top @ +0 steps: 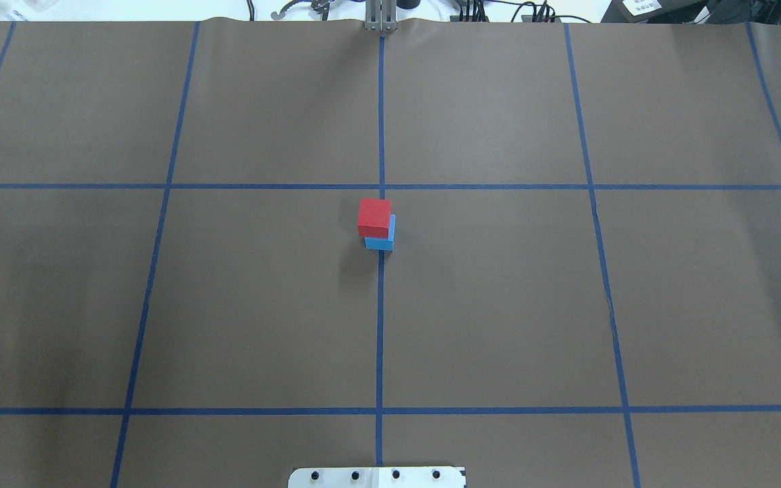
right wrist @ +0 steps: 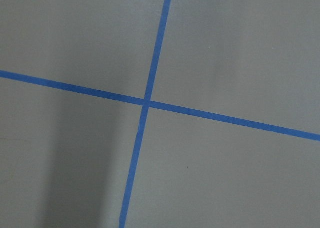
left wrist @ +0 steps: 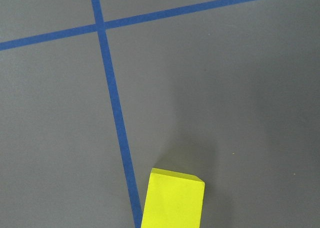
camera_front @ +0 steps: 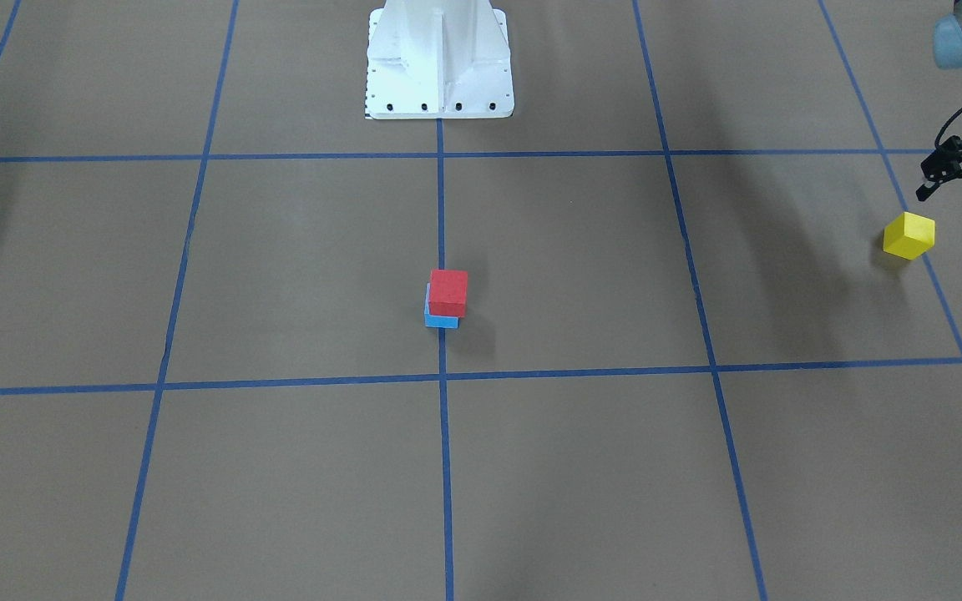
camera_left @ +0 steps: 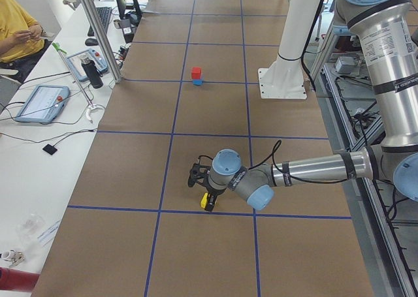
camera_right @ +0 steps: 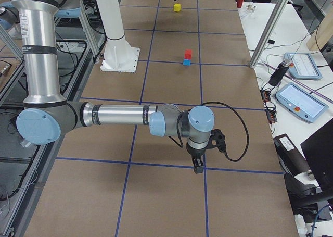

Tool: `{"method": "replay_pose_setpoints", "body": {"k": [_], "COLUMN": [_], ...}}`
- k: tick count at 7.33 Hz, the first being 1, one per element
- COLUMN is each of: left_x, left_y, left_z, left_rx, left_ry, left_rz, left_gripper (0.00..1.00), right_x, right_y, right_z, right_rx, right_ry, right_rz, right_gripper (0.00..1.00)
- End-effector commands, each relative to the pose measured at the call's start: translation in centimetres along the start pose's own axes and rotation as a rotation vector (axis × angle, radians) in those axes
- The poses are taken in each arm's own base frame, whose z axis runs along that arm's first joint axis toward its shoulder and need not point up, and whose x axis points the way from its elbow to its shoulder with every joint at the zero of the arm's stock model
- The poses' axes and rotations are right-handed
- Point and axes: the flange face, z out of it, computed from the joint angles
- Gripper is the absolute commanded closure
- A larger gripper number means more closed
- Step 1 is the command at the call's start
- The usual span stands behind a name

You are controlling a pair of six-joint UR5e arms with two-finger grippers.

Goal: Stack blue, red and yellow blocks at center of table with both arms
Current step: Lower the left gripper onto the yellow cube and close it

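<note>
A red block [camera_front: 448,290] sits on a blue block [camera_front: 439,319] at the table's centre, a little offset; the stack also shows in the overhead view [top: 374,216]. A yellow block [camera_front: 908,234] lies alone on the table at my left end. My left gripper [camera_front: 955,199] hangs open and empty just above and behind it. The left wrist view shows the yellow block [left wrist: 174,200] at its bottom edge. My right gripper [camera_right: 198,166] hovers low over bare table at the right end; I cannot tell whether it is open or shut.
The white robot base [camera_front: 439,67] stands at the table's robot-side edge. Blue tape lines [top: 380,305] divide the brown table into squares. A side bench with tablets [camera_left: 39,104] and a seated operator [camera_left: 16,29] runs along the far side.
</note>
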Motion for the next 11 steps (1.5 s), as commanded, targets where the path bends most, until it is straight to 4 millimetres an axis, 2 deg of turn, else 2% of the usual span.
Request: {"method": "replay_pose_setpoints", "body": {"k": [1, 2, 3, 7, 10, 11], "left_x": [1.9, 2.2, 1.4, 0.3, 0.8, 1.0], "left_y": [0.0, 0.1, 0.6, -1.7, -1.7, -1.4], "left_z": [2.2, 2.6, 3.4, 6.6, 7.5, 7.8], "left_rx": [-0.029, -0.036, -0.052, -0.07, -0.083, -0.09], "left_ry": [-0.012, -0.019, -0.037, -0.042, -0.034, -0.03], "left_rz": [0.058, 0.077, 0.13, 0.189, 0.231, 0.24], "left_gripper": [0.0, 0.0, 0.0, 0.0, 0.01, 0.19], "right_x": [0.1, 0.1, 0.1, 0.1, 0.1, 0.0], "right_y": [0.1, 0.1, 0.1, 0.1, 0.1, -0.1], "right_z": [0.1, 0.1, 0.1, 0.1, 0.1, 0.0], "right_rx": [0.0, 0.0, -0.001, 0.0, 0.001, 0.004], "right_ry": [-0.001, 0.001, -0.001, -0.001, 0.001, 0.002], "right_rz": [0.0, 0.0, 0.001, 0.0, -0.001, -0.003], "right_gripper": [0.0, 0.0, 0.0, 0.0, 0.0, 0.0]}}
